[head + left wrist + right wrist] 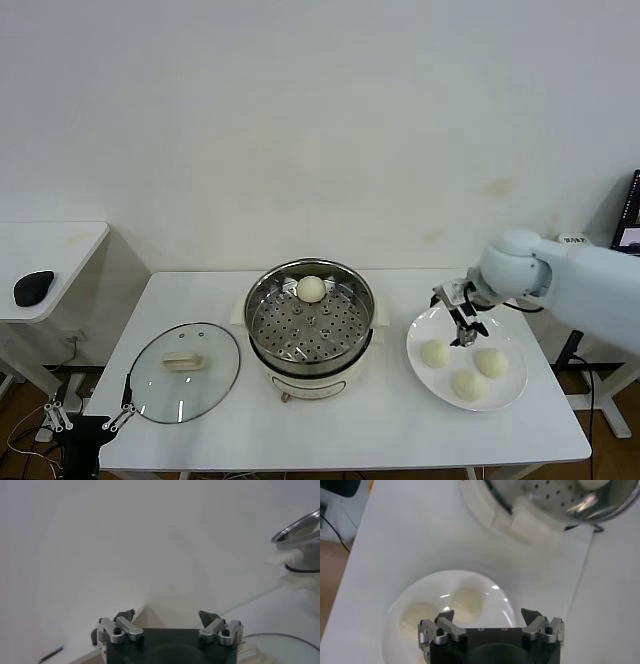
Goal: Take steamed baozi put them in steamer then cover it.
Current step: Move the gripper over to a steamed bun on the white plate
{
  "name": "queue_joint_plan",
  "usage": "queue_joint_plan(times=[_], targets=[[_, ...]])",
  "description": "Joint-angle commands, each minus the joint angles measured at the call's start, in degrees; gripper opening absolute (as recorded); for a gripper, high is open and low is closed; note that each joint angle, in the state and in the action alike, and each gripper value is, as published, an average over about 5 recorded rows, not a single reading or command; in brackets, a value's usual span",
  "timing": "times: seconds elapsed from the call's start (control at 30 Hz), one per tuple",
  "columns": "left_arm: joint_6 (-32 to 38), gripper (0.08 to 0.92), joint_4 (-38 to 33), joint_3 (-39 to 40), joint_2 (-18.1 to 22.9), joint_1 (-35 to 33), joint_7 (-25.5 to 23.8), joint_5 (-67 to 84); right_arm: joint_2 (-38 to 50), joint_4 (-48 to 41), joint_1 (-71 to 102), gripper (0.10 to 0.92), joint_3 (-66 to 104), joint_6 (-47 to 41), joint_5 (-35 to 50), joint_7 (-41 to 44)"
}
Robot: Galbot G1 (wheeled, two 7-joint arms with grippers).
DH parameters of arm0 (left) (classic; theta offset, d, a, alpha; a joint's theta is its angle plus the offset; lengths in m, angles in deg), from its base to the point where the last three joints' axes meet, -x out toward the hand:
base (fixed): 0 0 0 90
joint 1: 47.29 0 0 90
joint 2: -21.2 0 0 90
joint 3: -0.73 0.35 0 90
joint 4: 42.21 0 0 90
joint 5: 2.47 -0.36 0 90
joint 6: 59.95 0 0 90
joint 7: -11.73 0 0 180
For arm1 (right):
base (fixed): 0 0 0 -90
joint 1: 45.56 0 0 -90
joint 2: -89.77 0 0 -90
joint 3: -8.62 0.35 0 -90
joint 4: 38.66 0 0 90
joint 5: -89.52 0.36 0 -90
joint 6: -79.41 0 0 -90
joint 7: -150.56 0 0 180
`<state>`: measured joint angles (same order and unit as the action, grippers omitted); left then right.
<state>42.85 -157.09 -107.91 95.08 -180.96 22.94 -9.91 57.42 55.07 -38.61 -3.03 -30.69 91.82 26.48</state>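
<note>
Fingers of the right gripper (466, 325) are spread wide and hold nothing; they hang over the far edge of the plate (432, 380), close to one bun (435, 353) but not touching it. Left gripper (90, 417) waits high over the table's (330, 425) near left corner, its fingers also spread and empty, just beside the lid (186, 372), which lies flat left of the steamer (310, 330). Its arm is cut off. Four buns in all: three on the plate, one (311, 289) on the steamer's tray, at the back

Shiny perforated metal steamer (310, 318), clear glass cover (185, 372), glossy white plate (512, 395), smooth matt baozi (435, 353).
</note>
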Motion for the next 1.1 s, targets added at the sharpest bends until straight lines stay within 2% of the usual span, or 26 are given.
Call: queue_joint_plan(times=[0.03, 0.47, 1.1], targets=[[-0.2, 0.823, 0.4, -0.4, -0.1, 0.0, 0.0, 0.1, -0.5, -6.0, 13.4, 0.823, 9.5, -1.0, -3.7, -0.2], [-0.3, 0.823, 1.0, -0.9, 0.0, -0.1, 0.0, 0.1, -5.1, -13.9, 21.5, 0.823, 16.2, 0.7, -6.1, 0.8], [-0.1, 0.823, 0.5, -0.9, 0.3, -0.4, 0.2, 0.0, -9.0, -19.8, 26.0, 0.820, 20.2, 2.4, -8.5, -0.7]])
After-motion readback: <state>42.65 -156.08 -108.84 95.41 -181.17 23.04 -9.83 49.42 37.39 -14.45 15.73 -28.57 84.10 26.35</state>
